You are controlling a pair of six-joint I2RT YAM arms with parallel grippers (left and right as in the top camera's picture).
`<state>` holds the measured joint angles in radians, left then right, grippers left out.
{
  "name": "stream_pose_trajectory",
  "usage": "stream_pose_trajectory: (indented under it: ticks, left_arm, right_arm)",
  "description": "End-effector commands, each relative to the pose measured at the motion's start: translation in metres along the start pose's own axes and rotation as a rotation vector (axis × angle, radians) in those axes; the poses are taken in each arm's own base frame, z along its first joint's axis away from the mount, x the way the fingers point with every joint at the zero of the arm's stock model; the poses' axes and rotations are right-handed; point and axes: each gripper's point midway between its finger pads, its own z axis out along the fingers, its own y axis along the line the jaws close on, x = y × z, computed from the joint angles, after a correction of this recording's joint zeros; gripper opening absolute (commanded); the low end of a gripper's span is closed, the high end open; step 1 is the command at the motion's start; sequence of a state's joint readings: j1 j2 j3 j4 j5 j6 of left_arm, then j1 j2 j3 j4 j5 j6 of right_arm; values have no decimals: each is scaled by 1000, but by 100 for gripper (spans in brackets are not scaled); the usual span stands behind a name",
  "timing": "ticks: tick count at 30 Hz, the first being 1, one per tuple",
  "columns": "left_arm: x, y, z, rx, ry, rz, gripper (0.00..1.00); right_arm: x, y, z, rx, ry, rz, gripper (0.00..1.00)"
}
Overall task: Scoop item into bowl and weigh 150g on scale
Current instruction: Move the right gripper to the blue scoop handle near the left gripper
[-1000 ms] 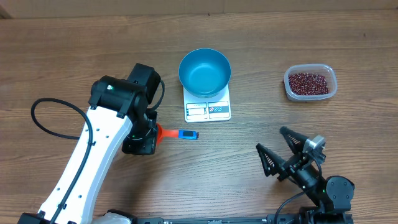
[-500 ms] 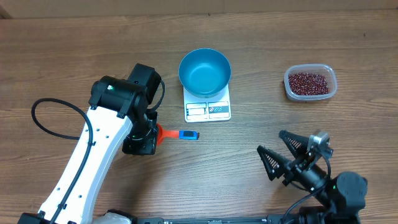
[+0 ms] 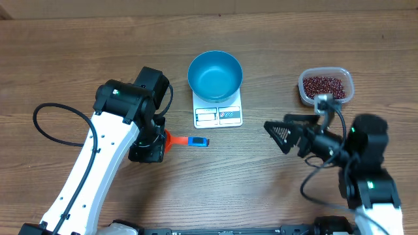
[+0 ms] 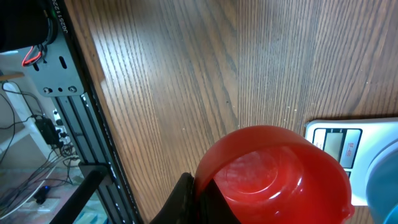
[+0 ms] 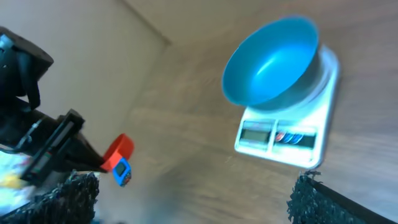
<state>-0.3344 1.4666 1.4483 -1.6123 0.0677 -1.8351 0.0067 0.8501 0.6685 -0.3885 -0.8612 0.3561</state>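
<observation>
A bright blue bowl (image 3: 215, 75) (image 5: 273, 62) stands on the white scale (image 3: 219, 116) (image 5: 286, 134) (image 4: 348, 146) at the table's middle back. Dark red beans, the item (image 3: 324, 85), fill a clear plastic container (image 3: 347, 94) at the back right. My left gripper (image 3: 157, 140) (image 4: 193, 199) is shut on a red scoop (image 3: 168, 139) (image 4: 273, 174) (image 5: 118, 152) with a blue handle (image 3: 198, 141), left of the scale and well above the table. My right gripper (image 3: 290, 130) (image 5: 193, 199) stands open and empty, right of the scale and below the container, facing left toward bowl and scoop.
A black cable (image 3: 59, 121) loops in the air left of the left arm. The table's front edge with a metal rail (image 4: 81, 124) shows in the left wrist view. Bare wood lies between the scale and the right gripper.
The right arm has risen and swung from the front right toward the table's middle, now pointing left at the scale. The left arm and scoop have not moved.
</observation>
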Motion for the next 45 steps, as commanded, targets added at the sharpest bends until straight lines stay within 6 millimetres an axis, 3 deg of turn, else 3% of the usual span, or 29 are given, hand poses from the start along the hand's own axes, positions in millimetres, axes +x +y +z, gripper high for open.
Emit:
stream_pose_trajectory:
  ticks: [1,6,16,29,35,39,43,45]
  left_arm:
    - [2,1,-2,2,0,-20,4]
    - [2,1,-2,2,0,-20,4]
    - [2,1,-2,2,4,-20,4]
    - [7,0,-2,4,32,-19,4]
    - [10,-5,-2,24,43,-18,4]
    - [25,-16,-4,60,128,-9,4]
    - [30,-19,-5,73,153,-5,4]
    - [30,-18,-5,71,151,-4,4]
  right_arm:
    - [5,6,10,-97,90,198,100]
    - [16,-14,27,-99,179,411,100]
    - [27,-13,40,-202,295,552,100]
    - [28,46,69,-323,347,454,100]
    - [32,50,74,-317,353,444,100]
    - [36,53,77,-312,361,441,99]
    - [43,57,85,-289,358,422,94]
    - [49,62,89,-282,362,396,86]
